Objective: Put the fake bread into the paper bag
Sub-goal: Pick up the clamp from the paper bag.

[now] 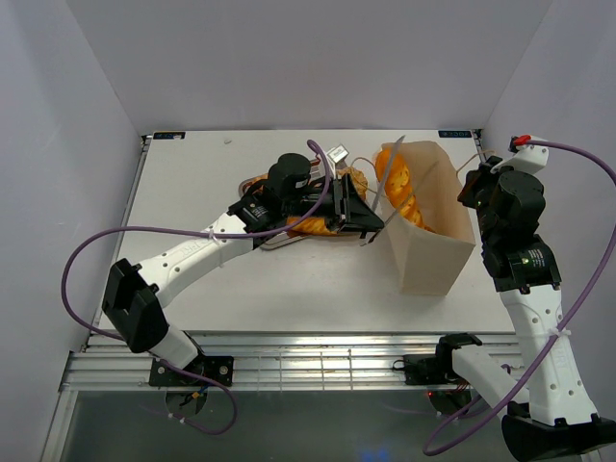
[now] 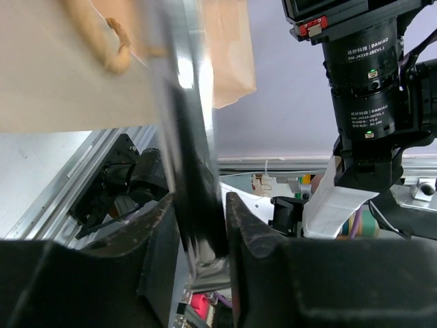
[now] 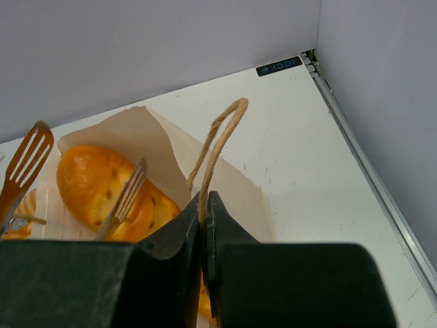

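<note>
The cream paper bag [image 1: 428, 255] stands open on the table's right side, with a glossy orange loaf of fake bread [image 1: 404, 192] inside it. My right gripper [image 1: 476, 188] is shut on the bag's string handle [image 3: 218, 137] at the right rim. More fake bread [image 1: 313, 226] lies on a metal tray [image 1: 272, 243], partly hidden by my left arm. My left gripper [image 1: 361, 217] is closed on the handle of metal tongs [image 2: 188, 137]. The tong tips [image 3: 126, 195] reach over the bag mouth above the loaf [image 3: 95, 184], spread apart and empty.
The bag wall [image 2: 68, 82] fills the upper left of the left wrist view, close to the tongs. The right arm [image 1: 520, 250] stands beside the bag's right side. White enclosure walls close in the table on three sides.
</note>
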`<control>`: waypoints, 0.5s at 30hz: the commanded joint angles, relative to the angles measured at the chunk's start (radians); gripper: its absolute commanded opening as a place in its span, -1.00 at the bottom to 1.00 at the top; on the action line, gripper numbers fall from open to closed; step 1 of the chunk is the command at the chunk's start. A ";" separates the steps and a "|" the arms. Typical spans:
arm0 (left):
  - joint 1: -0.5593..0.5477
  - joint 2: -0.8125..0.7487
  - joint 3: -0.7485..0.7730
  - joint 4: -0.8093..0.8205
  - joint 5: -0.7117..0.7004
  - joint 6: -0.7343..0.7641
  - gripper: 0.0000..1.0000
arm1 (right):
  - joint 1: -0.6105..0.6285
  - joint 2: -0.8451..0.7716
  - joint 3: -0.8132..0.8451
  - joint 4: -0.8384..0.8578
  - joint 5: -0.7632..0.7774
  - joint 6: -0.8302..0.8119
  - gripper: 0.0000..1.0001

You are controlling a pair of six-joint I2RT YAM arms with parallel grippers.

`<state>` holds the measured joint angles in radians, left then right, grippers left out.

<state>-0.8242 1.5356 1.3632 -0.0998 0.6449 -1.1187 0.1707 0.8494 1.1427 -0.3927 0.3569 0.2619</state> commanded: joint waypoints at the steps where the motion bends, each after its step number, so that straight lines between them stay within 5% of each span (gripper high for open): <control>1: -0.007 -0.037 0.022 0.038 0.035 0.008 -0.22 | 0.003 -0.018 0.020 0.051 0.013 0.002 -0.85; 6: -0.006 -0.054 0.036 0.022 0.039 0.023 -0.77 | 0.003 -0.019 0.015 0.052 0.008 0.010 -0.85; 11: -0.006 -0.075 0.042 0.008 0.042 0.039 -1.00 | 0.003 -0.027 0.017 0.048 0.014 0.005 -0.85; 15: -0.006 -0.135 0.051 -0.099 -0.062 0.105 -1.00 | 0.003 -0.029 0.029 0.040 0.024 -0.001 -0.84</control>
<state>-0.8268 1.5024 1.3647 -0.1371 0.6495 -1.0782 0.1707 0.8349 1.1427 -0.3939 0.3607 0.2615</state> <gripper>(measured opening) 0.355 0.078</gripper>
